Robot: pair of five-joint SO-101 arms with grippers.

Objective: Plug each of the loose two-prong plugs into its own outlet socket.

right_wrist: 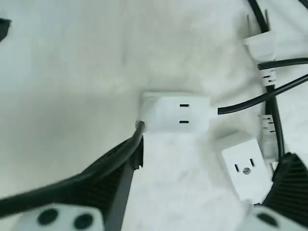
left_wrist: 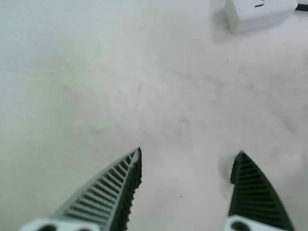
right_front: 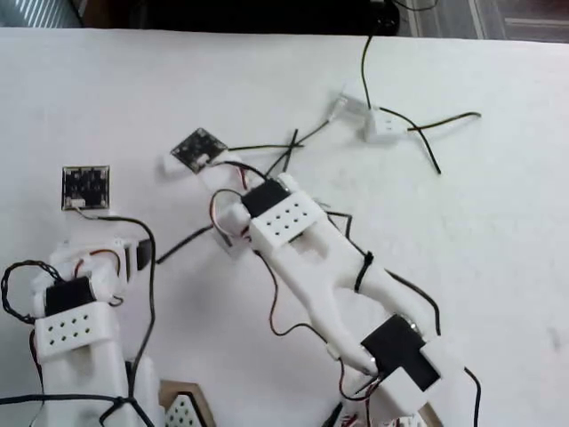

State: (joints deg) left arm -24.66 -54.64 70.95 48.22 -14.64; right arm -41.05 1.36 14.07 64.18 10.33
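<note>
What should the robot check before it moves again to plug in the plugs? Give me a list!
1. Right gripper open: ok, fingers apart, holding nothing.
2. Left gripper open: ok, over bare table.
3. Two-slot socket free: ok, both slots empty.
4. Loose plug free to grab: ok, it lies unplugged on the table, prongs bare.
5. Black cable out of the way: not ok, it runs along one of the right gripper's fingers.
6. Which socket belongs to that plug: cannot tell.
</note>
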